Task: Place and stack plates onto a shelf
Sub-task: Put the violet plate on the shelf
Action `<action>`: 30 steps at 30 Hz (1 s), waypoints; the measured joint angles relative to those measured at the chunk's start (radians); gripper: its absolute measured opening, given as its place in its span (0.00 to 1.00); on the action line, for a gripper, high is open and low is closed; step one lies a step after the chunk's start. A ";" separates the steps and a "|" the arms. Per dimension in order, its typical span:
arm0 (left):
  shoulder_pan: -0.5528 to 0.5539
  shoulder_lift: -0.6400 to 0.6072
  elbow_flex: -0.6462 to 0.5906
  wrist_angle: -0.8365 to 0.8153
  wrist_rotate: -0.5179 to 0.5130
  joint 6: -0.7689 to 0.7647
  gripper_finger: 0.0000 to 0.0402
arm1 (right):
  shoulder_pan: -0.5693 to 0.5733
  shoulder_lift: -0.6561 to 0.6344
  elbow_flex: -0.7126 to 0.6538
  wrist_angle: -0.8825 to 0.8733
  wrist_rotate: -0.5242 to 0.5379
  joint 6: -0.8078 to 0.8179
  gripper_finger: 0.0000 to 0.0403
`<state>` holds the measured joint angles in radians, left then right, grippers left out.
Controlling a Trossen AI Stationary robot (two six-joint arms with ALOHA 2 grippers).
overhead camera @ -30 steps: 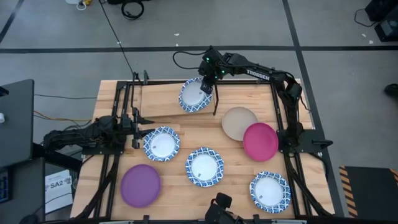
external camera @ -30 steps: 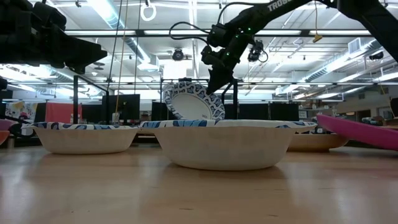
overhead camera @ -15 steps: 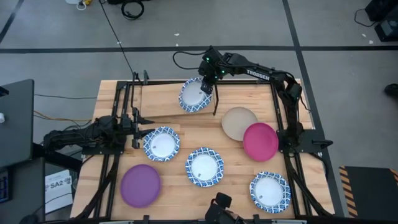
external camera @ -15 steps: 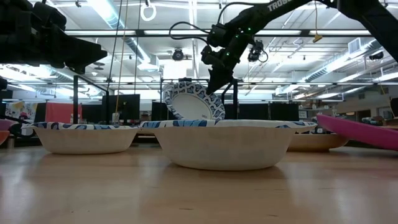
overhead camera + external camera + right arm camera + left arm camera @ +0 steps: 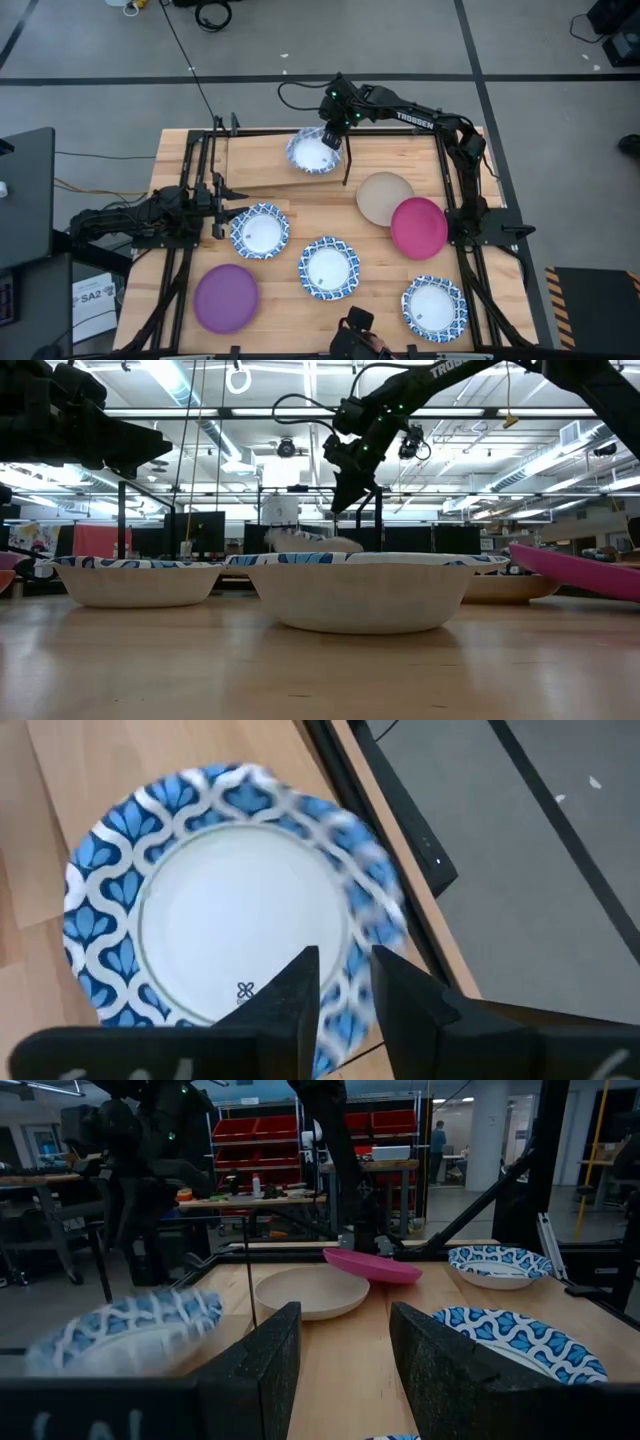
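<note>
A blue-and-white rimmed plate (image 5: 314, 151) lies nearly flat on the right end of the shelf (image 5: 255, 162), a light plank in a black frame at the table's far side; it shows blurred in the low view (image 5: 300, 541) and in the right wrist view (image 5: 225, 910). My right gripper (image 5: 338, 138) hovers open just above the plate's right rim (image 5: 345, 988) and is clear of it. My left gripper (image 5: 222, 211) waits open at the table's left (image 5: 345, 1355), beside another blue-rimmed plate (image 5: 260, 231).
On the table top lie two more blue-rimmed plates (image 5: 328, 268) (image 5: 434, 307), a purple plate (image 5: 226, 298), a beige plate (image 5: 384, 198) and a magenta plate (image 5: 418, 228) leaning on the beige one. The left part of the shelf plank is bare. Black frame posts stand around the table.
The blue-rimmed plate, held tilted on edge at the right gripper a second ago, has come free and dropped flat onto the shelf's right end, still blurred with motion. The right arm has stayed above it.
</note>
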<state>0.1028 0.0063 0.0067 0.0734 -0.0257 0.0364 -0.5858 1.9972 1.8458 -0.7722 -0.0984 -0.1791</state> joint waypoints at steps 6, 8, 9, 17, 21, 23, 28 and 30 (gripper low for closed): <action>0.000 0.000 0.000 0.000 0.000 0.000 0.40 | 0.000 0.000 0.000 0.033 0.001 0.000 0.26; 0.000 0.000 0.000 0.000 0.000 0.000 0.40 | 0.000 0.000 0.000 0.044 0.001 0.000 0.26; 0.000 0.000 0.000 0.000 0.000 0.000 0.40 | 0.000 0.000 0.000 0.047 0.001 0.000 0.26; 0.000 0.000 0.000 0.000 0.000 0.000 0.40 | 0.001 0.000 0.000 0.054 0.001 0.000 0.26; 0.000 0.000 0.000 0.000 0.000 0.000 0.40 | 0.002 0.000 0.000 0.054 0.001 0.000 0.26; 0.000 0.000 0.000 0.000 0.000 0.000 0.40 | 0.003 0.000 0.000 0.054 0.001 0.000 0.26; 0.000 0.000 0.000 0.000 0.000 0.000 0.40 | 0.004 0.000 0.000 0.054 0.001 0.001 0.26; 0.000 0.000 0.000 0.001 0.000 0.000 0.40 | 0.007 0.000 0.000 0.053 0.001 0.001 0.26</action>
<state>0.1028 0.0063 0.0065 0.0742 -0.0257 0.0360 -0.5788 1.9972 1.8458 -0.7189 -0.0978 -0.1783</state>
